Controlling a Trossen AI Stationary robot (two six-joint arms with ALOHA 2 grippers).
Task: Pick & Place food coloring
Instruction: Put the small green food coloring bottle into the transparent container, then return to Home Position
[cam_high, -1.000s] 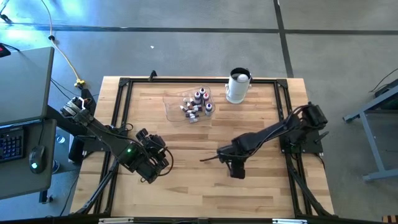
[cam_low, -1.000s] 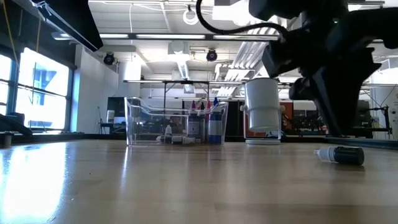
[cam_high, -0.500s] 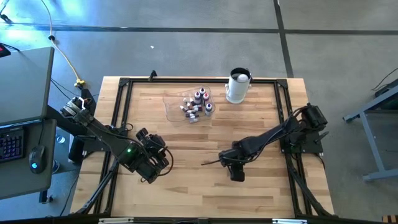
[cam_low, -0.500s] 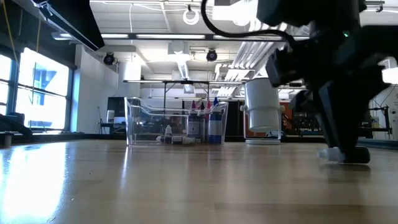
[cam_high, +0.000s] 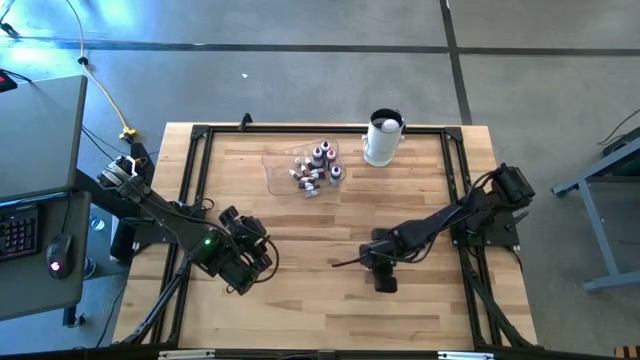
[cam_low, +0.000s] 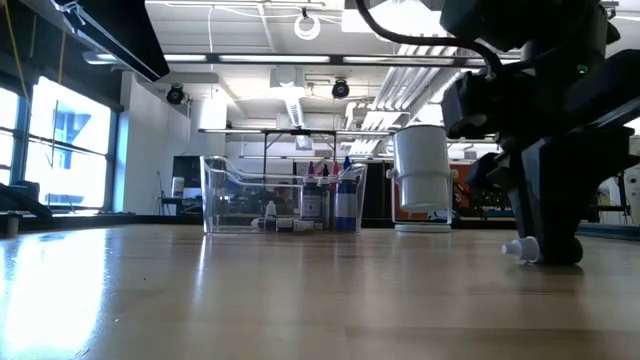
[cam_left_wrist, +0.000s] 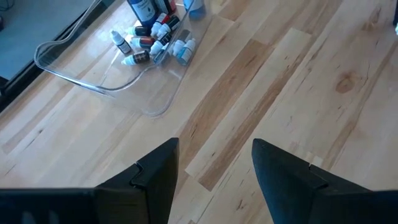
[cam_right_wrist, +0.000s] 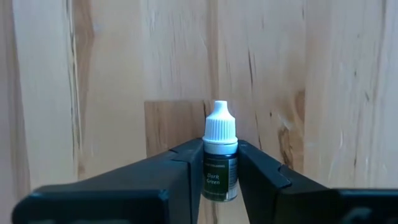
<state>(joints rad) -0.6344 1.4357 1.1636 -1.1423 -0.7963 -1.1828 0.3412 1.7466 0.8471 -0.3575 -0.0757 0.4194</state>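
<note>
Wooden table (cam_high: 300, 300) bears right end effector (cam_right_wrist: 219, 180) clamping green bottle (cam_right_wrist: 220, 163)

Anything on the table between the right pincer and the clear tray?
Nothing: the high view shows bare wood from the right pincer, shut on a green bottle, to the clear tray.

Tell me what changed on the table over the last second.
The right hand came down over the lone food coloring bottle lying on the table and closed on it; its fingers now press both sides. The left hand stayed open and parked, and the clear tray of bottles and the white container did not move.
</note>
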